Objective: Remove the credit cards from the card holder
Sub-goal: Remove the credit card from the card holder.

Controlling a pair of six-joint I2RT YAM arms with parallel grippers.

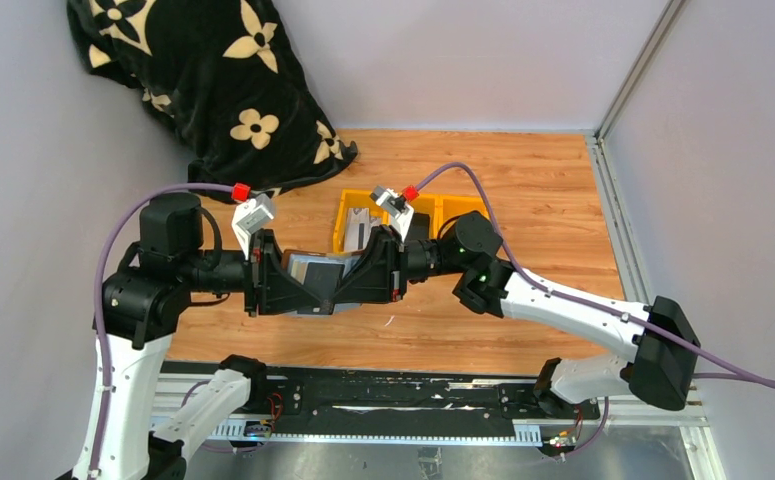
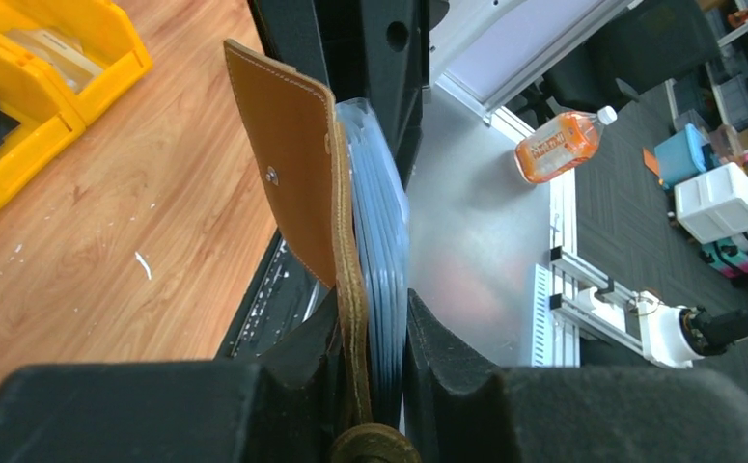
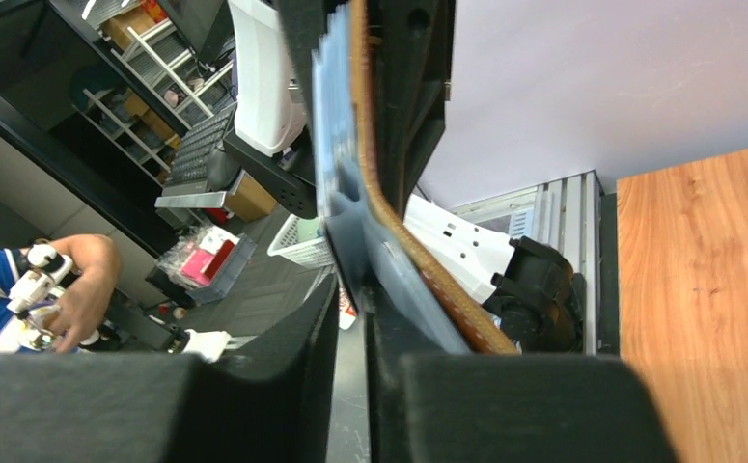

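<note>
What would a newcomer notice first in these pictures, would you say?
Both arms meet at mid-table, the left gripper and right gripper clamped on opposite sides of the brown card holder, held above the table. Behind it sit yellow bins; a black flowered blanket is heaped in the far left corner.

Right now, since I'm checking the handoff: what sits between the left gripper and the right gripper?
The card holder spans that gap, left gripper and right gripper each clamping an end; top view shows it.

bins (image 1: 346, 206) behind card holder (image 1: 318, 268)
</note>
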